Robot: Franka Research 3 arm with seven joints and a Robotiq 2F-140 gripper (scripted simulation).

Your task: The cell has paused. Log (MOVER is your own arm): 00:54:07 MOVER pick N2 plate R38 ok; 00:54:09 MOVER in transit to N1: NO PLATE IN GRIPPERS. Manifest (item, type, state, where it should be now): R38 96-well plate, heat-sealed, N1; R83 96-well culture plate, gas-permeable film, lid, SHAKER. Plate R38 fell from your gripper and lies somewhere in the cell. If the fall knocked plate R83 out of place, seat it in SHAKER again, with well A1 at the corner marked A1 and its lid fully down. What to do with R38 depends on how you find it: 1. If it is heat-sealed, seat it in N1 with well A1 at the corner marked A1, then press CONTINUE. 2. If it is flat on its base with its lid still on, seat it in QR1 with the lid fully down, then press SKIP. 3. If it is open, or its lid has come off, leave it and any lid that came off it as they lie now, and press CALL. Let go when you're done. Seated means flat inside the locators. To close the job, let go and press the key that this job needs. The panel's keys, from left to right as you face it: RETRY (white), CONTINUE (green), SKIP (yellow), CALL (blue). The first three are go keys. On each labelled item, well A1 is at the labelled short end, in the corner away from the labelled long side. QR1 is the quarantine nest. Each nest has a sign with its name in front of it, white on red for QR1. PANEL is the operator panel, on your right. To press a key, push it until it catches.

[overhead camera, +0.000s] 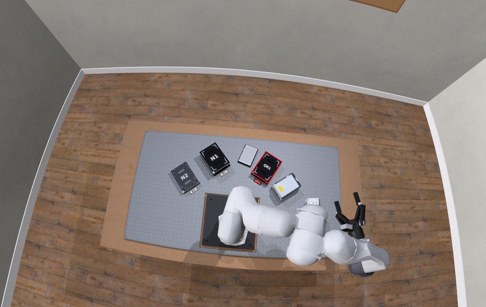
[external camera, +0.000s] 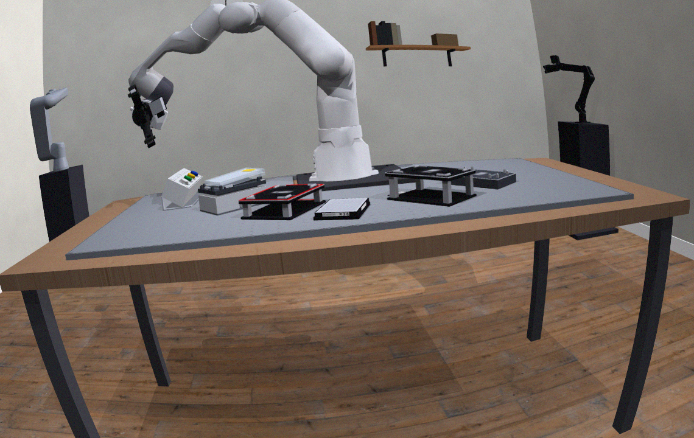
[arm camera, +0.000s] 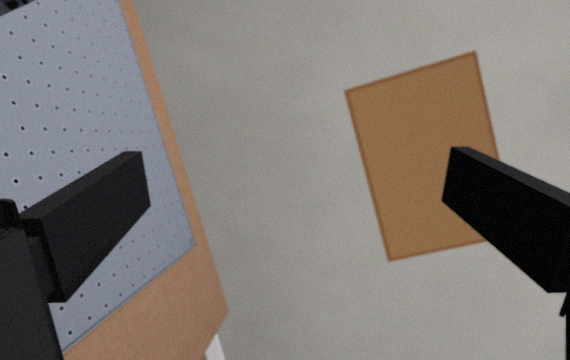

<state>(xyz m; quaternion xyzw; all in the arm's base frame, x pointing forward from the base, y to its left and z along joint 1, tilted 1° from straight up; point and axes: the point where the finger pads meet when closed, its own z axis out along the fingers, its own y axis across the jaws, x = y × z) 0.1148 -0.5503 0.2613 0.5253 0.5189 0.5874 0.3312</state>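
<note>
Plate R38 [overhead camera: 247, 154] [external camera: 341, 206], black with a pale flat top, lies flat on the board between nest N1 [overhead camera: 214, 164] [external camera: 445, 191] and red-rimmed nest QR1 [overhead camera: 267, 173] [external camera: 286, 209]. Both nests are empty. Whether its top is a seal or a lid is hard to tell. Plate R83 [overhead camera: 288, 185] [external camera: 232, 177], clear-lidded with a yellow patch, is on the shaker [external camera: 218, 203]; its top looks slightly tilted in the exterior view, exact seating unclear. My gripper [overhead camera: 346, 197] [external camera: 141, 117] [arm camera: 297, 176] is open and empty, high beyond the panel [overhead camera: 313, 201] [external camera: 178, 190] at the table's right side.
Low nest N2 [overhead camera: 186, 179] [external camera: 495, 179] stands empty beyond N1. The panel's coloured keys face up at a slant. My arm partly covers the panel in the top view. The wrist view shows the table's edge [arm camera: 185, 185] and a brown wall board [arm camera: 415, 165].
</note>
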